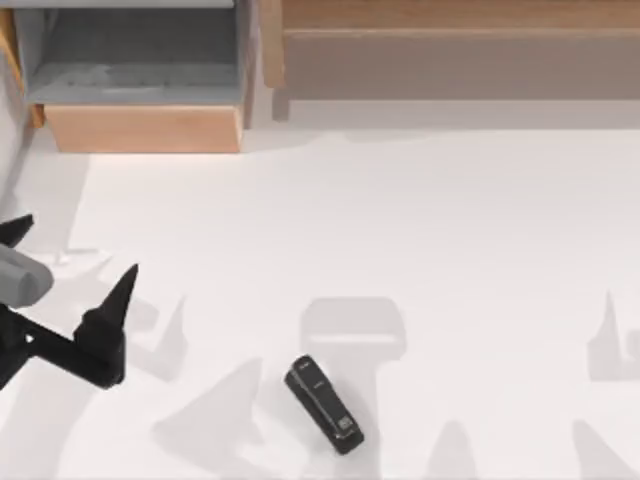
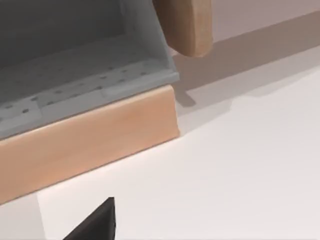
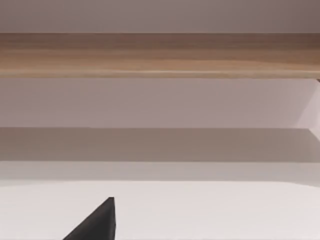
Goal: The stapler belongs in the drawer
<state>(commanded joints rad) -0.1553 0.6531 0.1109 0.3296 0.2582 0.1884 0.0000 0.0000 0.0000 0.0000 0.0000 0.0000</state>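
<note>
Top view: stapler (image 1: 324, 404), black, lying askew at table's near centre, untouched; drawer (image 1: 143, 127) pulled open, far left; left gripper (image 1: 68, 282) at left edge, fingers spread, empty; best approach, I judge, turns jaws across stapler's narrow width.

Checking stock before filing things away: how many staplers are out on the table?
1. The stapler lies flat on the white table, near the front edge around the middle, angled diagonally. It is well apart from the open drawer at the back left. None is visible inside the drawer.
</note>
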